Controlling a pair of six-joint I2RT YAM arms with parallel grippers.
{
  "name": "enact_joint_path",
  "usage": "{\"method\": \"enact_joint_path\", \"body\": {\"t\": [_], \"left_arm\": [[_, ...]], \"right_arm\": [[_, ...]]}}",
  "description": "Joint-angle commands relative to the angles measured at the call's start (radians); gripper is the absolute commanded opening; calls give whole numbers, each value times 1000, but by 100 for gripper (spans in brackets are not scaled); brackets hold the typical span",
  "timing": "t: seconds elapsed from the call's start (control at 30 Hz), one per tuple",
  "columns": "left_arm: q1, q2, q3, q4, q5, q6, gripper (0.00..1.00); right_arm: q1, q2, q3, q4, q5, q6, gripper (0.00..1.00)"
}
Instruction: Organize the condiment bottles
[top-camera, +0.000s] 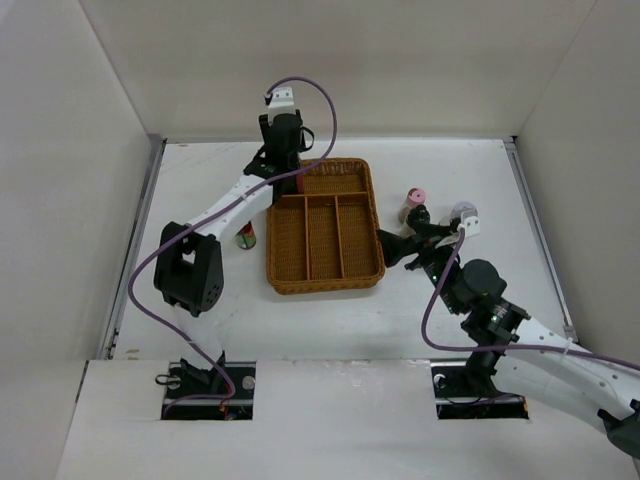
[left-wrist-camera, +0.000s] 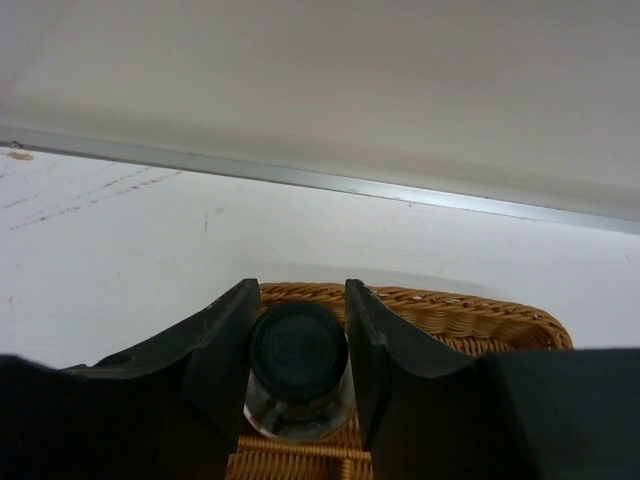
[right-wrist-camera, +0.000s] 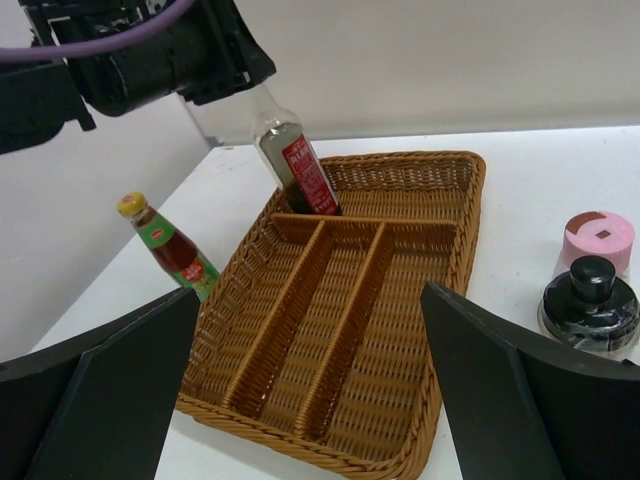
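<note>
The step in hand looks like seating one bottle in the wicker tray (top-camera: 325, 286). At lower right of the overhead view the right claw (right-wrist-camera: 310, 293) hangs wide open and holds nothing, so it has no part in this. Further back, at the tray's upper-left corner, the left claw (left-wrist-camera: 300, 310) is closed on the black-capped bottle (left-wrist-camera: 297, 345), gripping it just under the cap. In the right wrist view this red-labelled bottle is about upright, with its foot down in the cross compartment at the tray's far end. The divider hides whether it rests on the wicker.

To do it well, I would lower until the foot bears on the compartment floor and keep the bottle upright. Keep it off the divider and the back wall. Then part the fingers only a little and lift straight up, so they do not drag the cap and tip it.

Counted near to far:
- **Claws:** two.
- **Tray:** one, with three long compartments and one cross compartment.
- **Table:** one (top-camera: 330, 330).
- **Condiment bottles in sight:** five.
  - The dark stubby bottle (right-wrist-camera: 590, 300), the pink-lidded jar (right-wrist-camera: 598, 240) and the lavender-lidded jar (top-camera: 464, 211) stand close together right of the tray.
  - The yellow-capped bottle (right-wrist-camera: 172, 248) stands just left of the tray.
  - The black-capped one is in the left claw.

I see no sixth bottle.
</note>
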Motion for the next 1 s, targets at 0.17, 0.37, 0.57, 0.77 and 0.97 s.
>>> {"method": "enact_joint_path", "body": {"t": [0.17,0.37,0.57,0.77,0.97], "left_arm": [[-19,-72,-36,183,-66,27,60],[-53,-214,-94,180,-69,51,81],[-90,-493,-351,111,-126,10,80],[-54,-707,-584,-156,-82,-177,74],[15,-724,-677,-189,-92,-207,74]], "right_arm": [[-9,-23,-2,52,-10,12,100],[-9,-21,-2,52,-10,10,100],[-9,-31,-7,50,-3,9,100],[-10,-25,-7,50,13,9,98],[-10,-17,-4,47,9,9,92]]}}
